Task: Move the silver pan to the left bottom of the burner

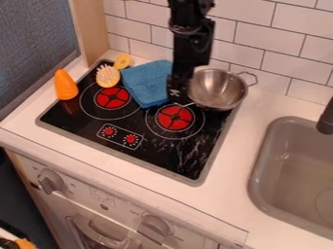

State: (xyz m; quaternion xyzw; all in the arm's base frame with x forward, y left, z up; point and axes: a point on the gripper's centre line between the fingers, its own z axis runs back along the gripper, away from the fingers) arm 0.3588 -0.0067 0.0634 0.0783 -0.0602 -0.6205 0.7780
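White tiles (276, 51) with dark joints line the wall behind a pale counter (244, 155), and from where I stand the black stove top (156, 158) lies aslant across it. At its back right corner sits the silver pan (219, 90), upright with its bowl open to the ceiling, just behind and to the right of the right-hand red burner (174, 118). Its body is round, so the long axis comes from the handles: a wire loop sticks out toward the upper right, and a thin handle points down and left toward that burner. The black gripper (177, 91) hangs at the pan's left side, overlapping its edge from here (whether it is open, closed or gripping the pan, I honestly cannot tell). Light gleams on the metal, and pale streaks of glare mark the glossy stove top on its right side. A crumpled blue cloth (144, 83) lies between the pan and a yellow brush (107, 76), bristles up, near the left burner (112, 97); farther left, an orange cone-shaped thing (65, 85) stands at the edge. Off to the right is a grey sink (292, 170) with a dark faucet (325, 120), while a wooden post (92, 29) and a blue-grey panel (32, 41) close the left side.
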